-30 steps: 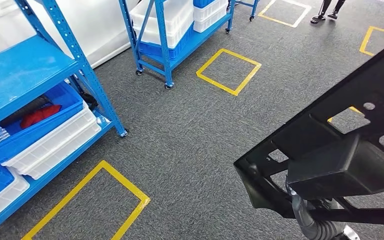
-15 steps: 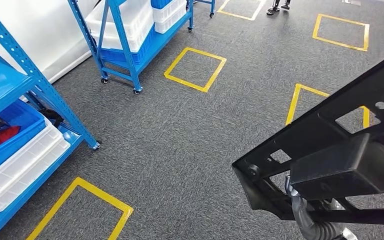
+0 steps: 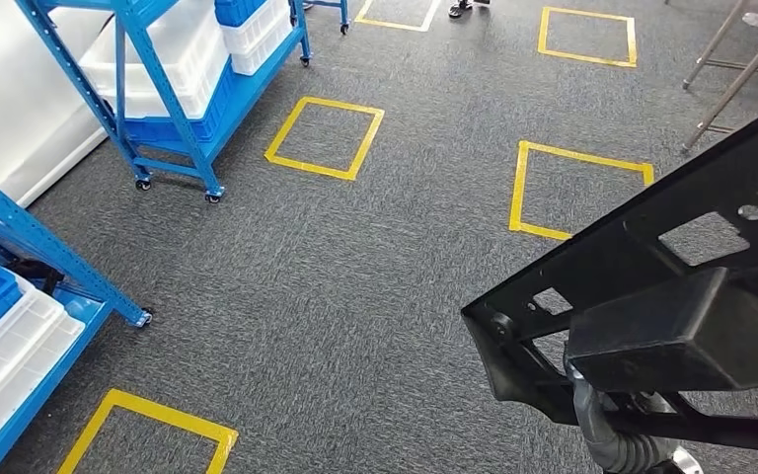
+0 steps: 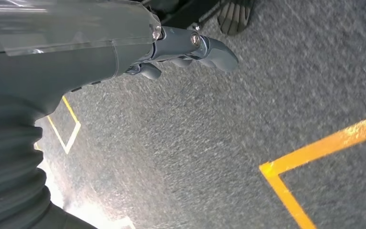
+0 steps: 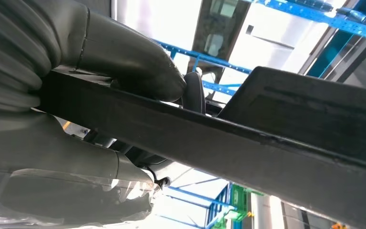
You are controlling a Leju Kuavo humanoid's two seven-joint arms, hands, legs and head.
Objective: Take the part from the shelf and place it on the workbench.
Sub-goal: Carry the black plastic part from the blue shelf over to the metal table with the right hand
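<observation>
The part (image 3: 651,296) is a large black plastic frame with cut-outs and a box-like block, held up at the lower right of the head view over the floor. My right hand (image 3: 607,439) is under it, mostly hidden; its grey ribbed wrist shows below the frame. In the right wrist view the right hand (image 5: 124,67) grips a black bar of the part (image 5: 248,143), thumb pressed on top. My left hand (image 4: 171,47) hangs over the grey carpet, fingers loosely apart, holding nothing.
A blue shelf (image 3: 20,227) with white bins (image 3: 0,355) stands at the left edge. A wheeled blue rack (image 3: 158,89) is at the back left. Yellow tape squares (image 3: 324,138) mark the carpet. Metal legs (image 3: 730,59) stand at the upper right; a person's feet (image 3: 469,8) are at the top.
The whole view has swung to the right: the shelves have slid left, and metal legs have come in at the upper right. The part stays in my right hand.
</observation>
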